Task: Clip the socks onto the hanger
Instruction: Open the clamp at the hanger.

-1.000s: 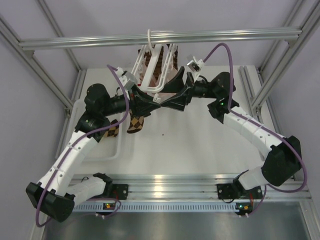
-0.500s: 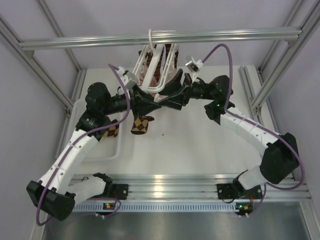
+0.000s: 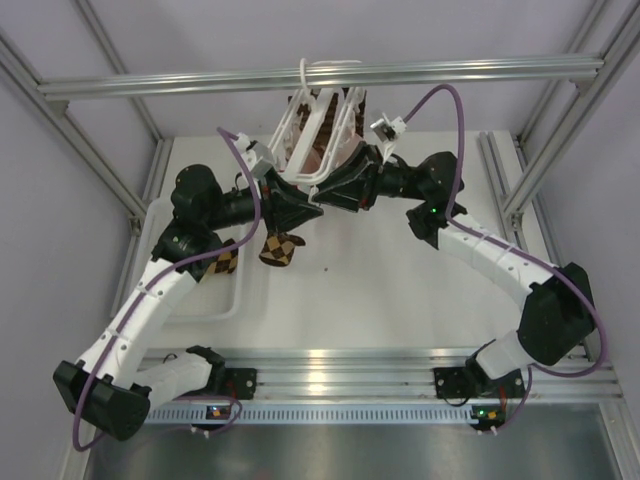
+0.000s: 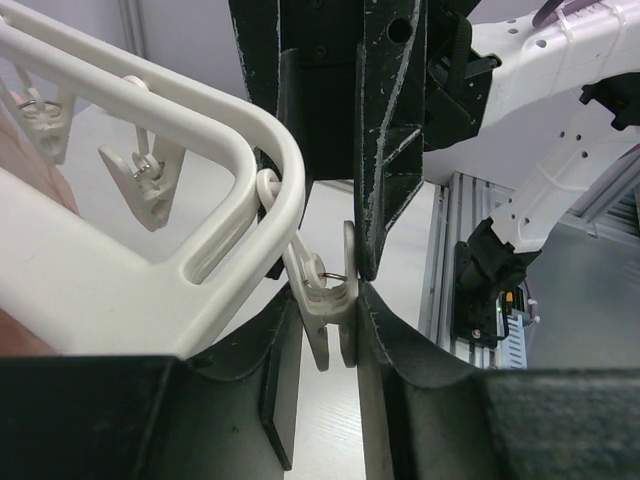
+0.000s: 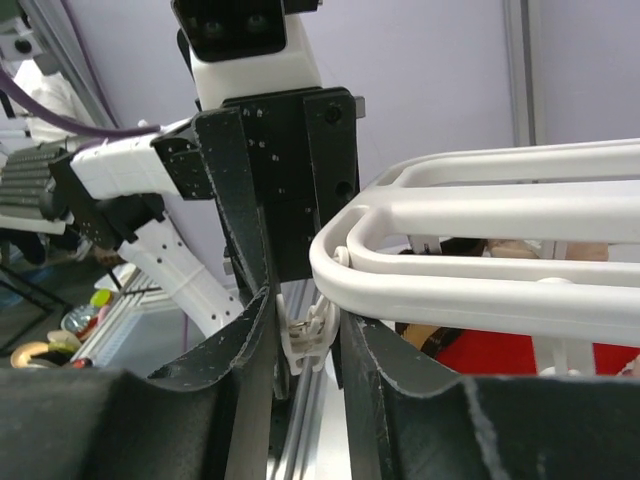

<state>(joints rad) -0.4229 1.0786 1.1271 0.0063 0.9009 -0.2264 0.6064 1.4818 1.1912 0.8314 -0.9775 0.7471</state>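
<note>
My left hand (image 4: 325, 290) pinches a clip (image 4: 330, 315) on the hanger (image 3: 300, 170). My right hand (image 5: 300, 310) crowds it; I can't tell its grip. The sock (image 3: 280, 248) dangles under my left arm. If my hands bump, the clip might snap shut empty.

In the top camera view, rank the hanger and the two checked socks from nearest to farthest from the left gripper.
From the left gripper:
1. Hanger: its near corner is right at the jaws.
2. Right-hand checked sock: just below and left of the jaws in the view.
3. Left-hand checked sock: farther left, at the tray.
</note>
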